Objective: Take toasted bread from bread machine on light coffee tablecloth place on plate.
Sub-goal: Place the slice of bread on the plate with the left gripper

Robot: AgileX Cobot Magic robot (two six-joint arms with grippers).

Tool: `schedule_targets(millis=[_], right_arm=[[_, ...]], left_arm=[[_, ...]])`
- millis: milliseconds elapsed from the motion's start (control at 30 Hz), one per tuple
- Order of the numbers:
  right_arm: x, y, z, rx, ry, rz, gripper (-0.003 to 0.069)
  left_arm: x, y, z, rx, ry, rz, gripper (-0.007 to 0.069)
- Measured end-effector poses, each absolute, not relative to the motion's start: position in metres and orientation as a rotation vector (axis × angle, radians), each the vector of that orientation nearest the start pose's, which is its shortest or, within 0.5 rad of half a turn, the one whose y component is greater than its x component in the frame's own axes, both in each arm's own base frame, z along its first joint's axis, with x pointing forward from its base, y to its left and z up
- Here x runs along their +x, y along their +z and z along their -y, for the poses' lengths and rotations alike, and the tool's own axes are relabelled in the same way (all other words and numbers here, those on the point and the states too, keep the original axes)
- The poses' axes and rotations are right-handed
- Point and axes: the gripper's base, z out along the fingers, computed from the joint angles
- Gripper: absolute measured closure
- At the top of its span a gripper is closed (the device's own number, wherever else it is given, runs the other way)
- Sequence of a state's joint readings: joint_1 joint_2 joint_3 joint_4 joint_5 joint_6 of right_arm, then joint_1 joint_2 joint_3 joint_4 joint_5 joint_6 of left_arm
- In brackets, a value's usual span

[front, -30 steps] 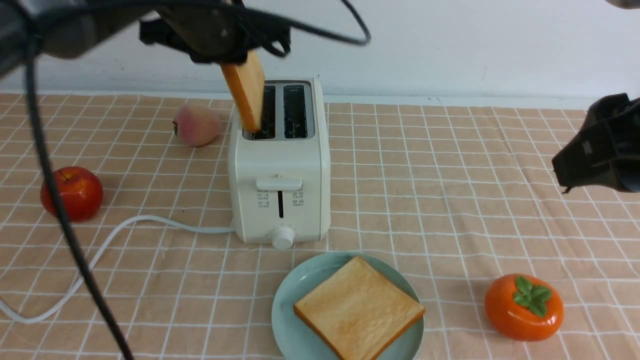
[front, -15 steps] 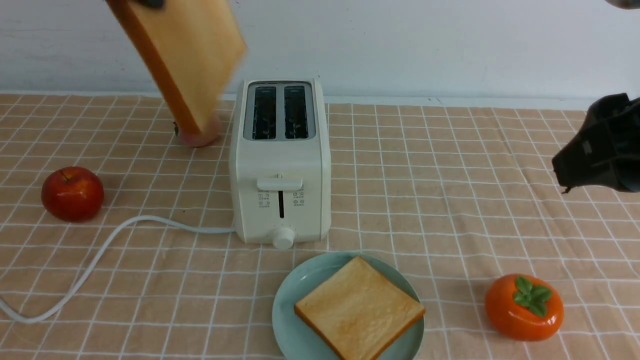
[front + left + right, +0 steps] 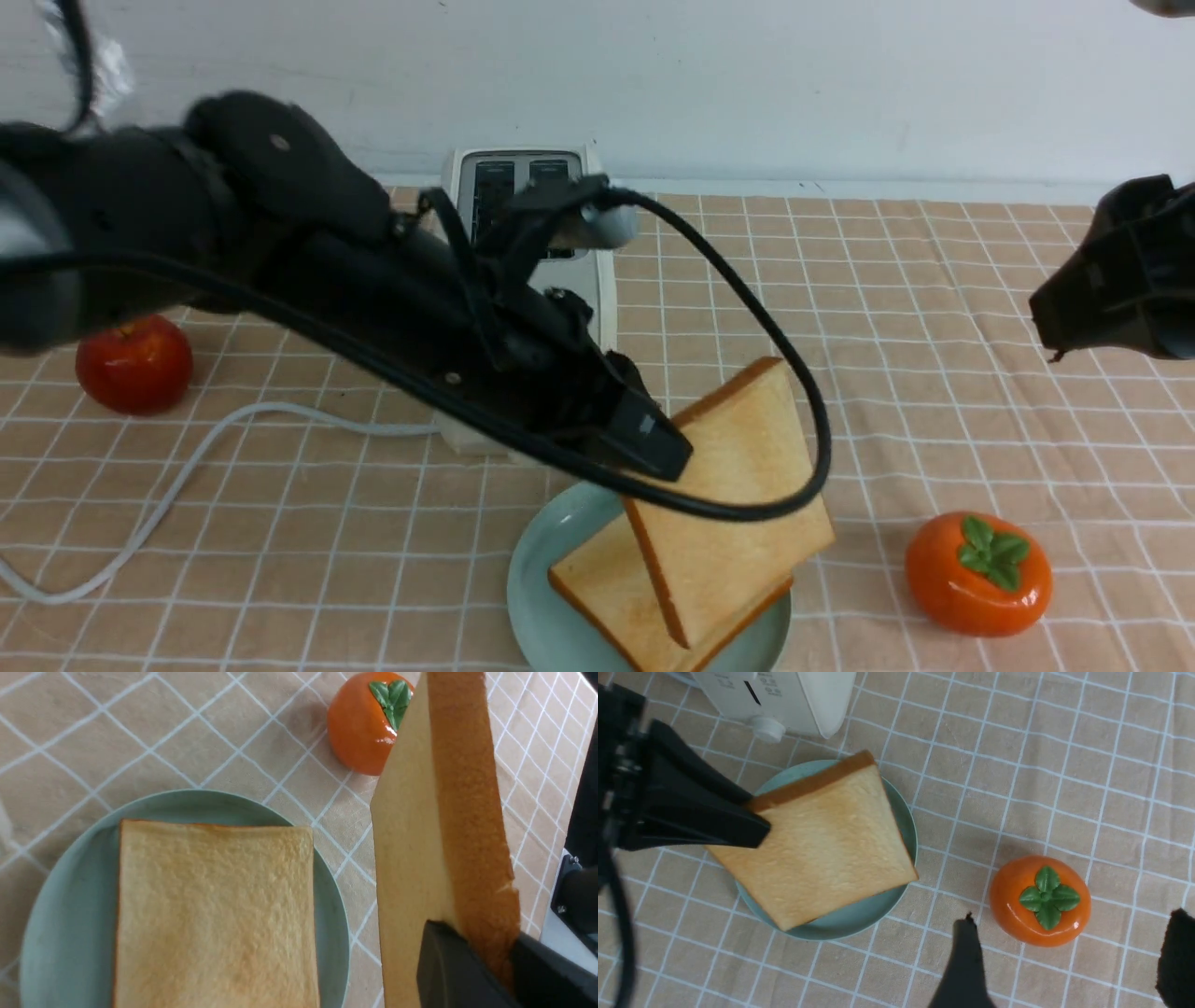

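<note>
Lower centre, the left gripper (image 3: 667, 450) pinches a tilted toast (image 3: 738, 504) over the plate (image 3: 537, 583) and its slice (image 3: 597, 581) — ready to stack; the right gripper (image 3: 1064, 313) gapes wide.

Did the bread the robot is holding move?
Yes. The held toast came from up beside the toaster, forward and down over the plate.

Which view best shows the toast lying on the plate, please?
Left wrist view: the lying toast shows nearly its whole face. In the front view the held toast covers most of it; I cannot make it out in the right wrist view.
</note>
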State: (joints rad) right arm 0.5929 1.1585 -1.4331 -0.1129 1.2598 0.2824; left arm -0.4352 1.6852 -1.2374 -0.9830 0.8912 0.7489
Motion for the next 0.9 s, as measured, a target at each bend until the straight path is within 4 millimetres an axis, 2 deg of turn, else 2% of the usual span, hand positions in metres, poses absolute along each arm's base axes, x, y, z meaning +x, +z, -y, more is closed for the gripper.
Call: schedule_targets(millis=[100,133,233,267,300,367,400,433,467,500,600,667,700,800,833,900], right_arm=[[0.176,0.436,-0.107,-0.379,0.233,-2.445,0.0143],[0.176,0.436,-0.107,-0.379,0.233,-2.445,0.0143],[0.176,0.436,-0.107,-0.379,0.233,-2.445,0.0143],[0.176,0.436,-0.107,-0.379,0.233,-2.445,0.0143],[0.176,0.436,-0.107,-0.379,0.233,-2.445,0.0143],[0.176,0.436,-0.107,-0.379,0.233,-2.445,0.0143],[0.176,0.436,-0.107,-0.379,0.233,-2.445,0.0143],[0.176,0.436,-0.107,-0.379,0.233,-2.445,0.0143],[0.176,0.436,-0.107,-0.379,0.233,-2.445,0.0143],[0.176,0.436,-0.107,-0.379,0.233,-2.445,0.0143],[0.176,0.436,-0.107,-0.379,0.231,-2.445,0.0143],[0.176,0.436,-0.107,-0.379,0.231,-2.445,0.0143],[0.176,0.436,-0.107,-0.379,0.231,-2.445,0.0143],[0.176,0.436,-0.107,-0.379,0.231,-2.445,0.0148],[0.176,0.436,-0.107,-0.379,0.231,-2.445,0.0153],[0.176,0.436,-0.106,-0.378,0.223,-2.442,0.0179]], left_arm=[[0.309,0.242,0.209,0.730,-1.098,-2.467,0.0555],[0.310,0.240,0.209,0.725,-1.101,-2.474,0.0555],[0.319,0.219,0.210,0.621,-1.061,-2.558,0.0524],[0.319,0.219,0.209,0.610,-1.058,-2.563,0.0519],[0.321,0.217,0.208,0.595,-1.034,-2.574,0.0494],[0.324,0.214,0.205,0.536,-0.960,-2.604,0.0398],[0.324,0.214,0.205,0.536,-0.960,-2.604,0.0398],[0.324,0.214,0.203,0.528,-0.925,-2.615,0.0349],[0.324,0.216,0.200,0.520,-0.883,-2.631,0.0255],[0.323,0.217,0.198,0.519,-0.860,-2.638,0.0223],[0.316,0.234,0.191,0.537,-0.789,-2.647,0.0064],[0.308,0.252,0.186,0.581,-0.753,-2.638,0.0001],[0.308,0.254,0.185,0.593,-0.741,-2.637,-0.0003],[0.288,0.299,0.173,0.720,-0.666,-2.611,-0.0040],[0.286,0.305,0.171,0.729,-0.652,-2.614,-0.0039],[0.269,0.340,0.159,0.715,-0.585,-2.600,-0.0018]])
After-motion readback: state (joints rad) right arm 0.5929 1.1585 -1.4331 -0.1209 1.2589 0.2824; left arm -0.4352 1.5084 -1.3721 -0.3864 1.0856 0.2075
